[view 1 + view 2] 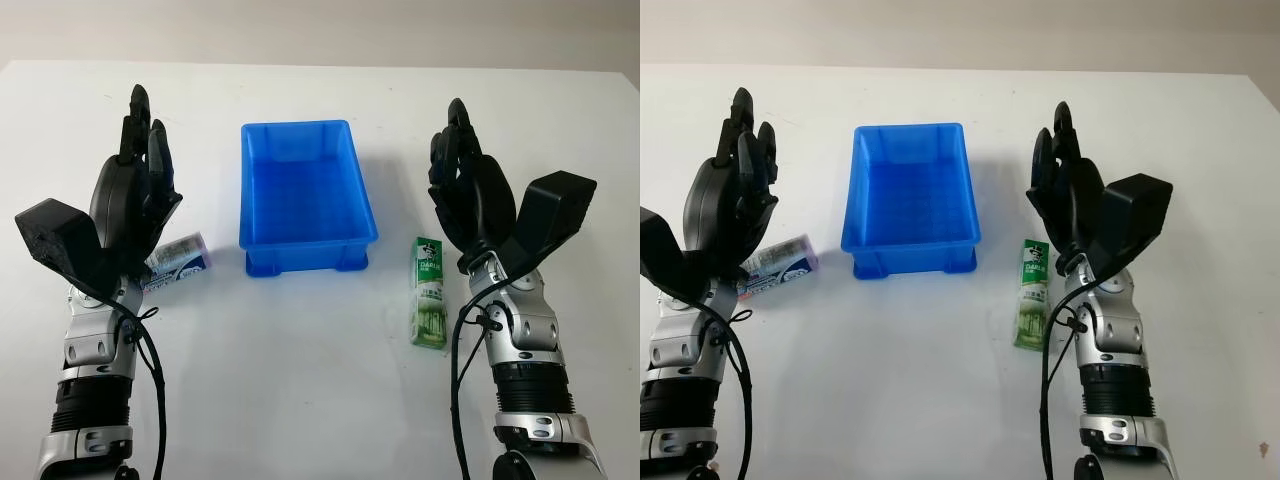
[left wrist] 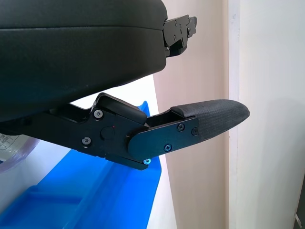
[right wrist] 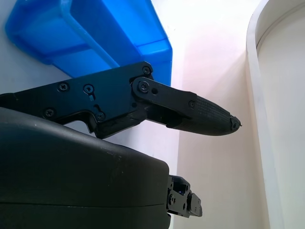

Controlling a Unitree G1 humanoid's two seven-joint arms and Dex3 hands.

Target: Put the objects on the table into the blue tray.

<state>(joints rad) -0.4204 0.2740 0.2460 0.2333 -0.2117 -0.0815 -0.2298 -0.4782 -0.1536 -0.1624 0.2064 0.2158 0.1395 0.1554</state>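
**Both hands up, nothing in the tray yet**

I am holding my left hand (image 1: 140, 190) raised over the table (image 1: 300, 380) to the left of the blue tray (image 1: 262, 200), and my right hand (image 1: 470, 190) raised to its right. Both are open, fingers extended, gripping nothing. The tray is sitting empty between them.

A small tube (image 1: 180, 258) is lying just beside my left palm, partly hidden under it, its long axis running roughly crosswise and pointing toward the tray. A green toothpaste box (image 1: 428, 292) is lying near my right wrist, its long axis running away from me, close to the tray's near right corner.

I am judging that each object belongs to the hand nearest it, and that either hand must drop down and back a little toward me before closing.
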